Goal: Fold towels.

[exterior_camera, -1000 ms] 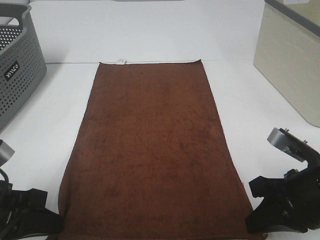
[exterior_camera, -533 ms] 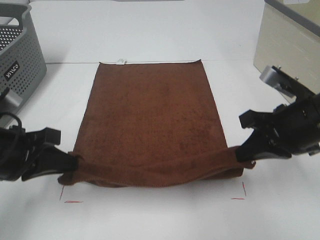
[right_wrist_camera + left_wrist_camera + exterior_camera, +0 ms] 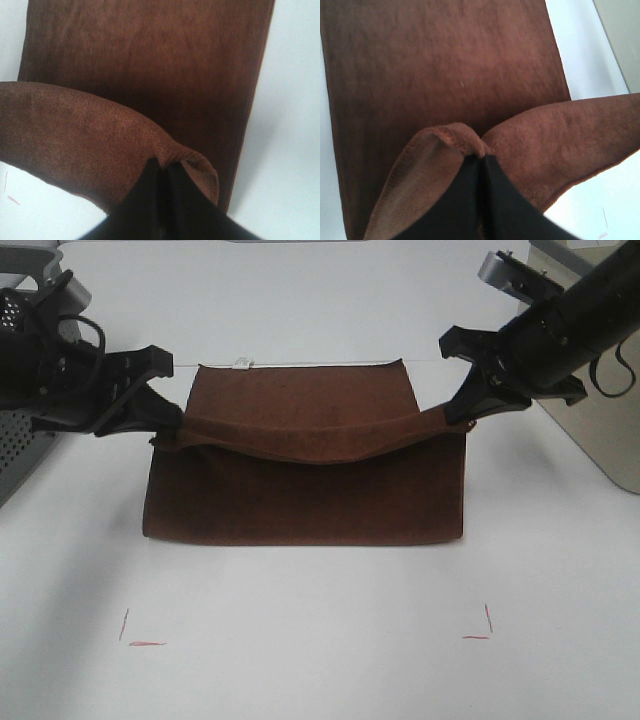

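Tight pinch, both sides: left jaws and right jaws each hold a towel [image 3: 300, 502] corner, the raised edge sags between, and the white tag [image 3: 240, 364] edge lies just beyond.

Your towel [image 3: 300, 490] was matt, nubby terry cloth; the table [image 3: 320, 670] looked smooth, matt white; the left gripper [image 3: 480, 158] had black fingers [image 3: 462, 205], seemingly matt plastic

White table [image 3: 320, 680]. Directly on it: dark brown towel [image 3: 300, 505], doubled over, upper layer's edge held off the surface; white tag [image 3: 240, 364] at far edge. Red corner marks [image 3: 146, 643] in front. Grey basket [image 3: 12, 445] left, beige bin [image 3: 605, 440] right.
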